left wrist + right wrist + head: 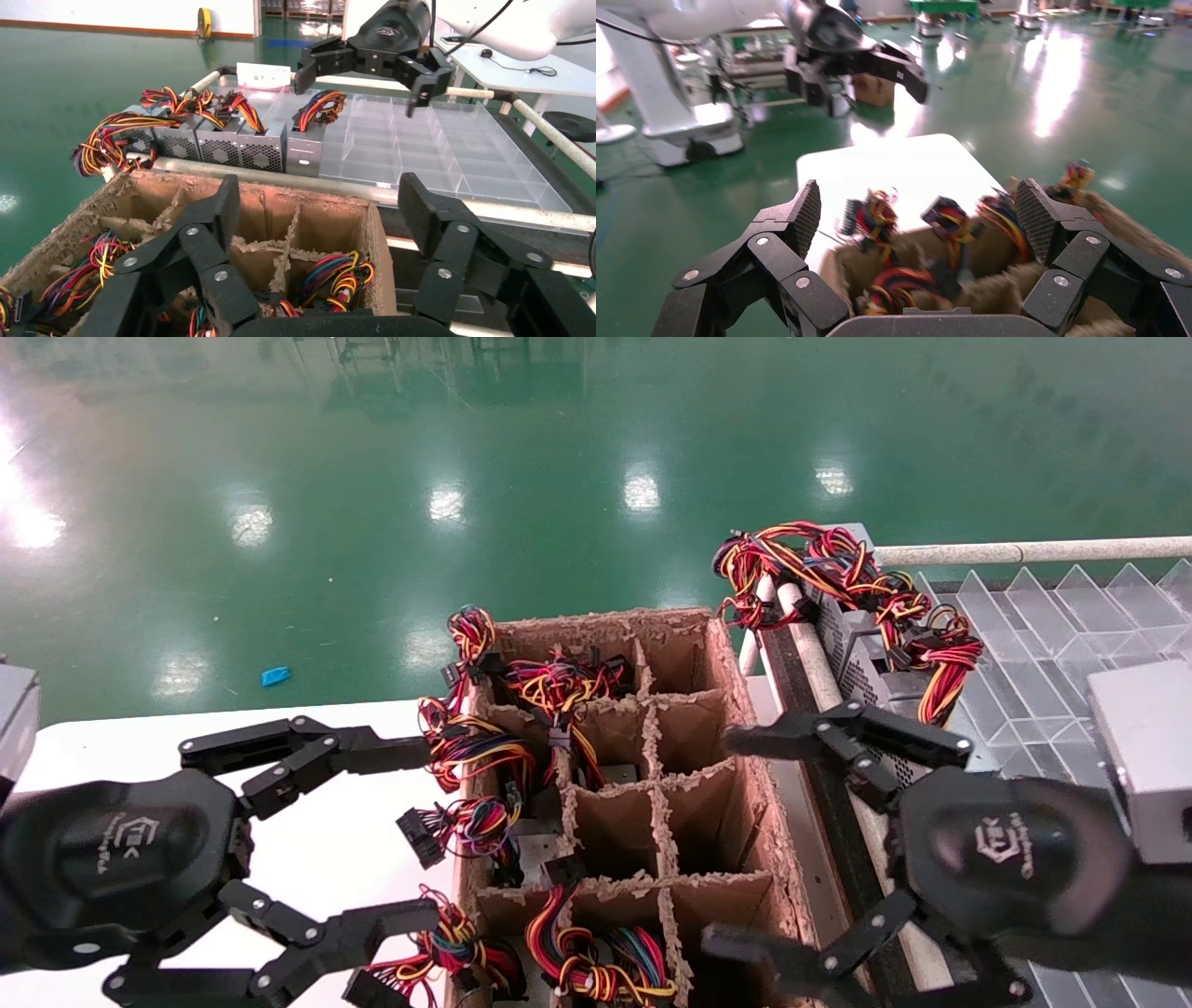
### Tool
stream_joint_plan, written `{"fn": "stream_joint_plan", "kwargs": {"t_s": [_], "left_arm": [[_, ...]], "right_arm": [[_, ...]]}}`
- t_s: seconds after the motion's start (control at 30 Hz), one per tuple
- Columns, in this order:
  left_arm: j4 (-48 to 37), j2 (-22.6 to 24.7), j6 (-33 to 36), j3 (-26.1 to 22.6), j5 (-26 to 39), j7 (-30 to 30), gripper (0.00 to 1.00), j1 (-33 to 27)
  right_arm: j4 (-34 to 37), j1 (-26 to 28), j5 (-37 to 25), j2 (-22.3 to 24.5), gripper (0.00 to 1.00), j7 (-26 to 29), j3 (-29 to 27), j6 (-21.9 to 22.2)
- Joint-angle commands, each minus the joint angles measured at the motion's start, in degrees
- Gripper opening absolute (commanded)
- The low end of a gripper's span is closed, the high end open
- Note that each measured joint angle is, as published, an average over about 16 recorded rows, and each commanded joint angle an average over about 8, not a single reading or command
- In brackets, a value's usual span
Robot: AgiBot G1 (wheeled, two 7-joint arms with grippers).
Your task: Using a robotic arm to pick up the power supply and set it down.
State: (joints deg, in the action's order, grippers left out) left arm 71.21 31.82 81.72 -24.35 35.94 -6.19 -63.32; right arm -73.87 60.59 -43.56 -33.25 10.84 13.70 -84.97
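Both grippers hover open on either side of a brown cardboard box (745, 784) with dividers. My left gripper (410, 840) is at the box's left wall and my right gripper (731, 840) at its right wall, on its arm with the grey wrist (1145, 756). Neither holds anything. Power supplies sit down in the compartments, showing mostly as red, yellow and blue wire bundles (559, 686) (337, 277) (877, 217). I cannot tell which unit is the task's. The left gripper (320, 210) looks across the box at the right gripper (358, 88).
Several grey power supplies (218, 144) with wire bundles (838, 579) stand in a row in a clear divided tray (1034, 645) to the right of the box. A white table (307, 859) lies to the left. The green floor (372, 477) lies beyond.
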Motion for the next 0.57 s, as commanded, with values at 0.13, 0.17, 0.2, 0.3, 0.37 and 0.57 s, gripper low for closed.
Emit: {"fn": "stream_joint_plan", "kwargs": {"t_s": [0.13,0.17,0.2,0.3,0.37,0.57], "left_arm": [[0.00,0.00,0.00,0.00,0.00,0.00,1.00,0.00],[-0.01,0.00,0.00,0.00,0.00,0.00,1.00,0.01],[-0.01,0.00,-0.01,0.00,0.00,0.00,1.00,0.01],[-0.02,-0.01,-0.01,0.01,0.00,0.00,1.00,0.01],[-0.02,-0.01,-0.01,0.01,0.00,0.00,1.00,0.01],[-0.02,-0.01,-0.01,0.01,0.00,0.00,1.00,0.01]], "right_arm": [[0.27,0.93,1.65,-1.73,1.00,-0.09,2.27,-0.69],[0.31,1.05,1.88,-1.97,1.00,-0.11,2.58,-0.78],[0.34,1.16,2.06,-2.16,1.00,-0.12,2.84,-0.85],[0.40,1.34,2.40,-2.50,1.00,-0.14,3.29,-0.98],[0.42,1.37,2.47,-2.52,1.00,-0.14,3.32,-1.00],[0.41,1.29,2.36,-2.30,1.00,-0.14,3.06,-0.97]]}}
